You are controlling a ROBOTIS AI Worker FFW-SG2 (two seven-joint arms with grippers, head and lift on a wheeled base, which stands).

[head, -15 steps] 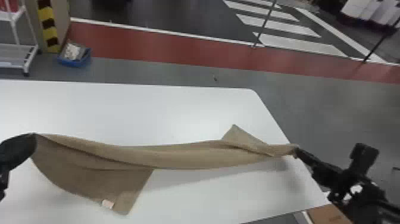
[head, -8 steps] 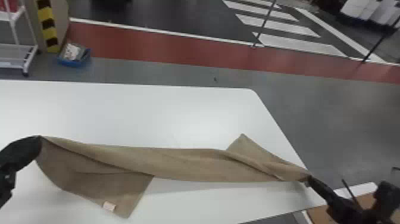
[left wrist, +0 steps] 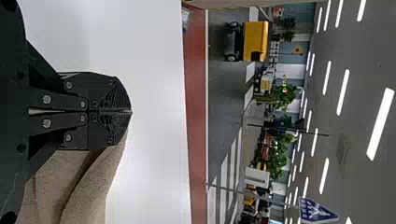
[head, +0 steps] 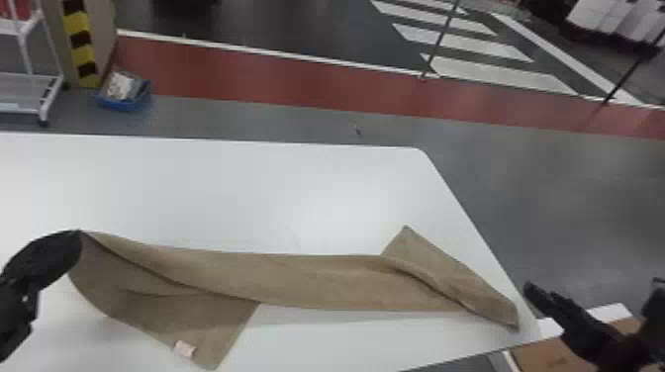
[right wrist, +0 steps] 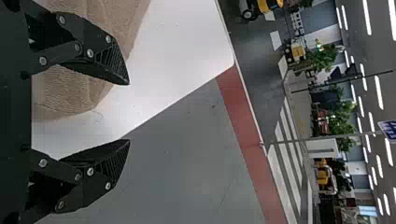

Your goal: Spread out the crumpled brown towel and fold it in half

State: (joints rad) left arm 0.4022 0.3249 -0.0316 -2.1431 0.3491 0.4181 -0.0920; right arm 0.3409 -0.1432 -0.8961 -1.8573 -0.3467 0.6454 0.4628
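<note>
In the head view the left gripper (head: 78, 236) is shut on a raised corner of the brown towel (head: 297, 279), which stretches across the table in a long twisted band. A flap with a pale tag hangs toward the near side on the left; a pointed flap lies at the right. Beyond the towel's right end, past the table's side edge, is the right gripper (head: 532, 289). In the left wrist view the left gripper (left wrist: 130, 112) has its fingers together, towel (left wrist: 88, 186) beside them. The right wrist view shows the right gripper (right wrist: 128, 112) open, towel (right wrist: 70, 93) near one finger.
The white table (head: 222, 193) has its right edge close to the towel's right end. A cardboard box (head: 539, 356) stands by the near right corner, under the right arm. A blue bin (head: 123, 101) and a white cart (head: 29, 94) are on the floor behind.
The right gripper has let go of the towel's right end and moved off to the right. That end now lies lower, nearer the table's right edge. The left gripper has shifted slightly right, still holding its corner.
</note>
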